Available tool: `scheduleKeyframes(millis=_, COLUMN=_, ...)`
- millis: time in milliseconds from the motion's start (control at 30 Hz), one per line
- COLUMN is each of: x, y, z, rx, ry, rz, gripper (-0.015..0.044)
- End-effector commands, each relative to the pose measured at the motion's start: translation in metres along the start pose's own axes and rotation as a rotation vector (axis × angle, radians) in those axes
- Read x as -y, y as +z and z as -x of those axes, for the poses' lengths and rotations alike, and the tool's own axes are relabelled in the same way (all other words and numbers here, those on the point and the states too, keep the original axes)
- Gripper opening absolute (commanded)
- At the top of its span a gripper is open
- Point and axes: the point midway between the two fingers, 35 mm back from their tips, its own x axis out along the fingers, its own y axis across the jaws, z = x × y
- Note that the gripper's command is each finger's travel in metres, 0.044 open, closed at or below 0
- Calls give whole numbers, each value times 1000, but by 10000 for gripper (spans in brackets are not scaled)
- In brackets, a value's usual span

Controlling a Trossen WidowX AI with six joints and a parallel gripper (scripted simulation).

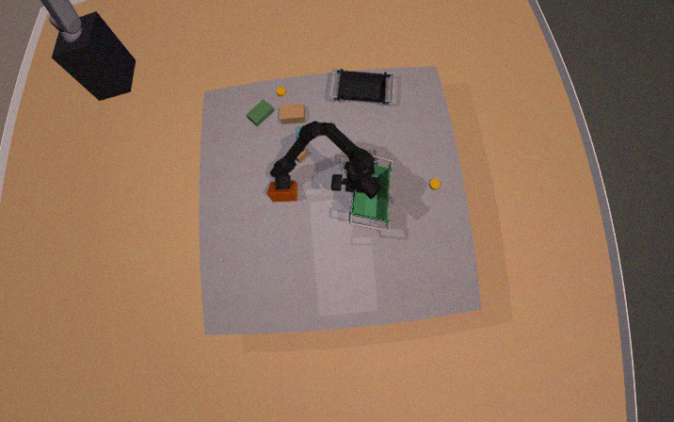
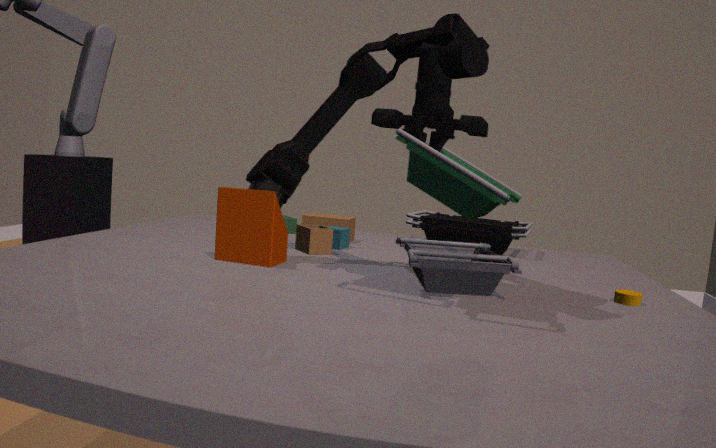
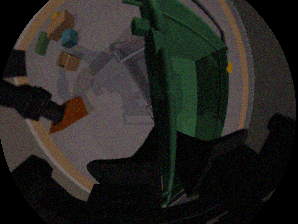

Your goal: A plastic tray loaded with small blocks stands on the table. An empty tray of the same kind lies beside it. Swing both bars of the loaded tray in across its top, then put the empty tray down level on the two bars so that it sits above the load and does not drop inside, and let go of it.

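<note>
My gripper (image 2: pixel 434 143) (image 3: pixel 158 128) is shut on the long side wall of the empty green tray (image 1: pixel 367 204) (image 2: pixel 448 182) (image 3: pixel 185 95) and holds it in the air. The green tray is steeply tilted, its gripped side high and its far side low; its own bars are swung out. The loaded grey tray (image 2: pixel 462 281) stands on the table below it, with a gap between them in the exterior view. The near wire bar (image 2: pixel 459 257) and the far wire bar (image 2: pixel 446 244) lie in across its top. Its load is hidden in every view.
A black tray (image 1: pixel 361 87) (image 2: pixel 467 229) with bars stands at the back. An orange block (image 1: pixel 282 192) (image 2: pixel 248 227) is by the arm's base. Tan (image 1: pixel 292 113), green (image 1: pixel 260 112) and blue (image 2: pixel 340 237) blocks lie back left. A yellow disc (image 1: pixel 435 184) (image 2: pixel 627 298) lies right.
</note>
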Motion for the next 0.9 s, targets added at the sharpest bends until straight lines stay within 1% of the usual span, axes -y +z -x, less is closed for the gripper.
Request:
scheduleKeyframes(millis=0, x=2, y=17, z=5, rx=4, ry=-23, rz=80, gripper=0)
scheduleKeyframes(millis=533, x=5, y=77, z=-4, rx=27, ry=-21, rz=353, gripper=0)
scheduleKeyframes(millis=867, x=5, y=79, z=-4, rx=28, ry=-20, rz=364, gripper=0)
